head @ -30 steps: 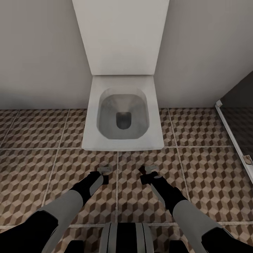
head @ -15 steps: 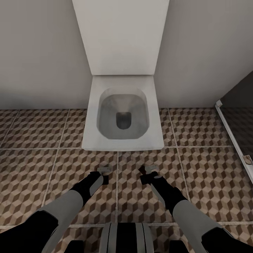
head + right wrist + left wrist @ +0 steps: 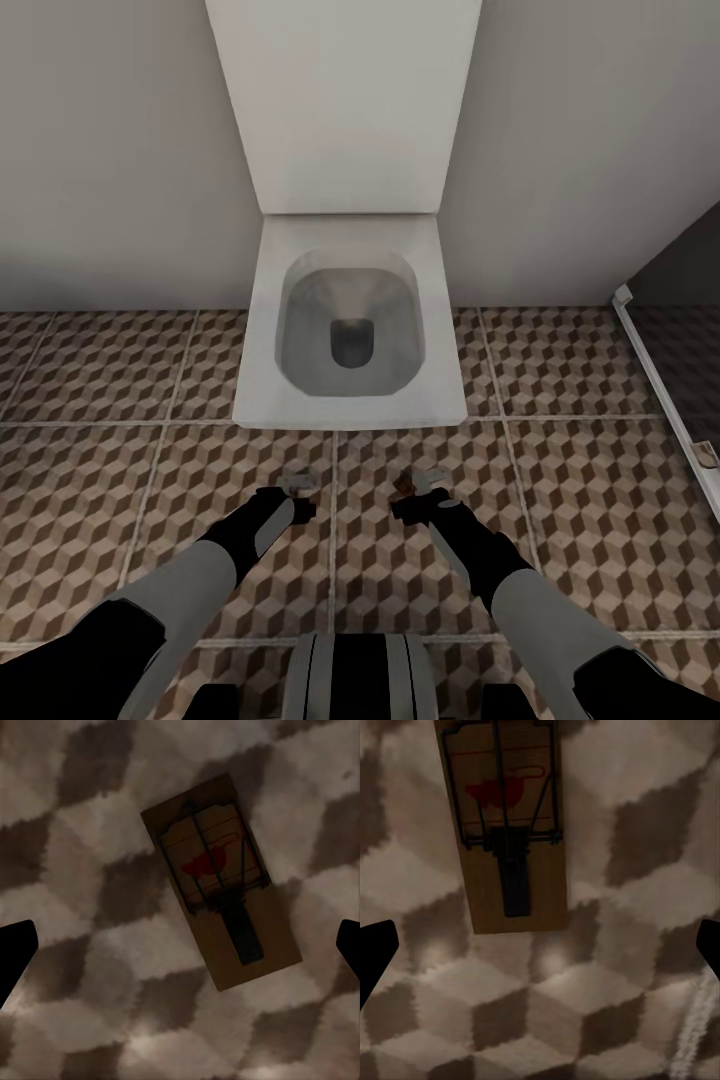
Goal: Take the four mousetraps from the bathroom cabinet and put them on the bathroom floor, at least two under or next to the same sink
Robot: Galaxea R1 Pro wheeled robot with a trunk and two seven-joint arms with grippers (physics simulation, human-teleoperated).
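**Two traps down by the toilet, both grippers open above them**

Nearest the robot, both arms reach forward and slightly inward, forearms sloping down so the grippers point at the floor (image 3: 600, 500). The left gripper (image 3: 298, 483) and right gripper (image 3: 420, 484) hang side by side, well apart from each other, just short of the toilet (image 3: 350, 330).

In the wrist views both sets of jaws stand wide apart with nothing between them. The left gripper (image 3: 540, 945) has a trap (image 3: 506, 825) lying flat on the tiles just ahead of its jaws, lengthwise and a bit off to one side. The right gripper (image 3: 180, 945) looks at its own trap (image 3: 221, 881), flat on the floor, turned diagonally and roughly centred between the jaws.

My read: this is the release step, so the thing to do well is lift straight up and not clip a board with a fingertip while backing off. Both traps sit on the same tiled surface, which is good. No sink in sight here, though, so I can't tell if the "next to the sink" bit is covered.
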